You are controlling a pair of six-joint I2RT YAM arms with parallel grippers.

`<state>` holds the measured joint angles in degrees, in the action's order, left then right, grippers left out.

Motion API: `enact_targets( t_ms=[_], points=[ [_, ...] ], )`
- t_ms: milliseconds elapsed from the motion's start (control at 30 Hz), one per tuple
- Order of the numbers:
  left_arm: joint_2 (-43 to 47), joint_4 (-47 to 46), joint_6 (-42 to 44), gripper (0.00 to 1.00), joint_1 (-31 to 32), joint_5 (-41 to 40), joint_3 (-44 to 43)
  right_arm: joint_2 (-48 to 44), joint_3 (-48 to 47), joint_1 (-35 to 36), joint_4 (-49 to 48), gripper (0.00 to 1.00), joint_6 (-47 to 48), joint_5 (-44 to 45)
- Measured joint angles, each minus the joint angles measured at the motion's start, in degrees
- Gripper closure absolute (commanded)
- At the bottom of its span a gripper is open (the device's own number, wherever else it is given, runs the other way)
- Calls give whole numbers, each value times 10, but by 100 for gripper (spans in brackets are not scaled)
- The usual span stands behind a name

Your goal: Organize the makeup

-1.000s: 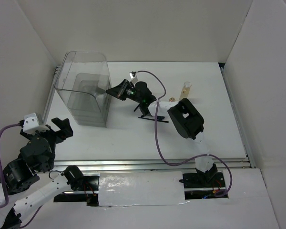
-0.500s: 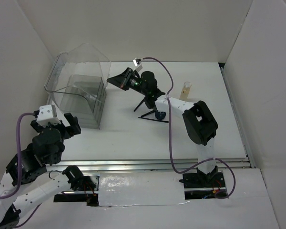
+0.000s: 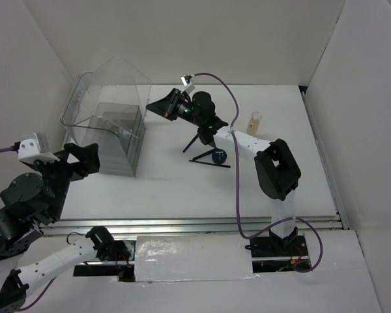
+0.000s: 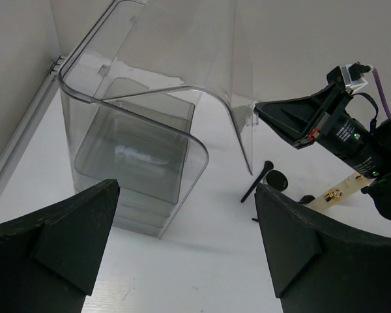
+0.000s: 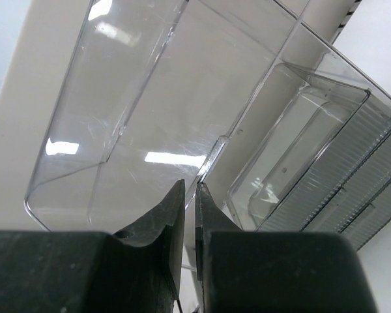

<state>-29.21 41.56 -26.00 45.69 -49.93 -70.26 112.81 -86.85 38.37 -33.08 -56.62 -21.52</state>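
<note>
My right gripper [image 3: 151,106] is shut on the free edge of the clear box's hinged lid [image 3: 120,81] and holds it raised. In the right wrist view the thin lid edge [image 5: 212,158] runs into the nearly closed jaws [image 5: 189,184]. My left gripper [image 3: 85,160] is open and empty near the box's front left; it also shows in the left wrist view [image 4: 186,189]. A dark blue compact [image 3: 219,156], three thin black brushes [image 3: 210,162] and a tall pale-yellow bottle [image 3: 253,122] stand right of the box. The amber bottle shows in the left wrist view.
The big clear plastic box [image 3: 107,140] with ribbed inner compartments [image 5: 313,150] stands at the back left by the wall. White walls close in the table on the left, back and right. A purple cable loops over the right arm [image 3: 274,166].
The right gripper has swung the box lid up and open, then held it. The left arm has moved up and turned its gripper toward the box.
</note>
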Motion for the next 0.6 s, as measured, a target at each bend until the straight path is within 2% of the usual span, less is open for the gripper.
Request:
enact_targets(
  t_ms=[233,400,600],
  points=[
    [-59,-1,-28,1,0,14,-26,-1,-25,0,24,100,10,-1],
    [-87,48,-132,1,0,13,-72,-3,-29,0,26,100,12,-1],
    [-61,69,-268,0,0,5,-97,-4,-29,0,28,100,15,-1]
  ],
)
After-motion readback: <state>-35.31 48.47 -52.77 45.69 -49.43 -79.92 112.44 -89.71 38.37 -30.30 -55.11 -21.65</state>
